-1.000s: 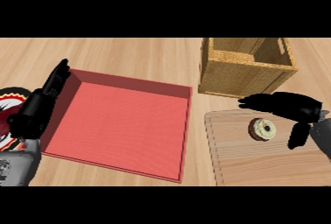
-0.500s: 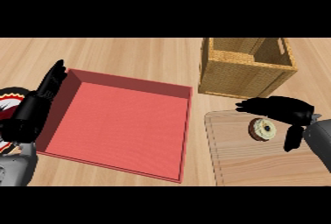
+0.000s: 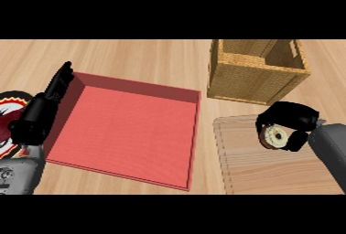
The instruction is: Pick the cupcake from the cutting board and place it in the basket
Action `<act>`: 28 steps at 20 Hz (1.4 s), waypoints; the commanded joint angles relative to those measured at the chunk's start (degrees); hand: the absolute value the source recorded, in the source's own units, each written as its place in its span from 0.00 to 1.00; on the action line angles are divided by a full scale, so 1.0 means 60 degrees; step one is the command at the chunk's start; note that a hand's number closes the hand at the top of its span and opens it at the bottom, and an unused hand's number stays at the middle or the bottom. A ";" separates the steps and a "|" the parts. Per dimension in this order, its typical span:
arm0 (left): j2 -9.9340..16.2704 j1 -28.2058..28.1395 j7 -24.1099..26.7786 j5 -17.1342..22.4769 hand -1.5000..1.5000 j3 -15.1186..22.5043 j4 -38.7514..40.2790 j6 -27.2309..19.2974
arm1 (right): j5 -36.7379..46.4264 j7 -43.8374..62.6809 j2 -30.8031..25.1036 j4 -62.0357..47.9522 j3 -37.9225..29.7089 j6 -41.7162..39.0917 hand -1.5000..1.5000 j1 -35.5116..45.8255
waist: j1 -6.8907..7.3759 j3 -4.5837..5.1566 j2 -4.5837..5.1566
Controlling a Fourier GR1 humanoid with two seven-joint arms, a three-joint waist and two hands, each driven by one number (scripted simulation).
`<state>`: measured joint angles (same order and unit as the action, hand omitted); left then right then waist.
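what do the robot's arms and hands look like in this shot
Both forearms are smooth grey shells entering from the lower left corner and the right edge. Each ends in a glossy black hand: the left hand at the left edge, the right hand at the right. The left forearm's grey casing shows small round fittings near the bottom corner. No cables or sleeves are visible.
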<state>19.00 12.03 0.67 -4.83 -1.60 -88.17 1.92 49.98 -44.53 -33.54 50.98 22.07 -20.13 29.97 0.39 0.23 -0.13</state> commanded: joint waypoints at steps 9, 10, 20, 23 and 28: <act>-0.0011 -0.0284 -0.0259 0.0151 0.50 -0.0388 -0.0473 0.0417 | 0.0094 -0.0745 -0.0362 -0.0923 -0.1503 0.1166 1.00 0.0166 | 0.0049 -0.0045 0.0042; -0.0300 -0.0205 -0.0134 -0.0201 0.50 0.0000 -0.0360 0.0153 | 0.0015 0.0384 -0.0407 -0.1370 -0.2039 0.1356 1.00 0.0465 | 0.0085 -0.0053 0.0091; -0.0188 -0.0067 0.0252 -0.0237 0.50 -0.0072 -0.0091 0.0251 | -0.1053 0.3367 -0.2504 -0.3992 -0.5432 0.3388 1.00 0.1785 | 0.0293 -0.0092 0.0244; -0.0461 -0.0164 -0.0044 -0.0170 0.50 0.0077 -0.0357 0.0159 | -0.2316 0.2604 -0.2774 -0.4044 -0.6601 0.3118 1.00 0.2478 | 0.0255 -0.0096 0.0151; -0.0135 0.0049 -0.0033 -0.0173 0.50 -0.0147 -0.0204 0.0329 | -0.3788 0.1980 -0.2918 -0.4297 -0.7652 0.1297 1.00 0.3843 | 0.0260 -0.0062 0.0105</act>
<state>18.46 12.74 0.15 -5.29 -2.76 -89.49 4.16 33.09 -30.61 -49.43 26.78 -18.72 -7.20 47.72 1.81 -0.23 0.69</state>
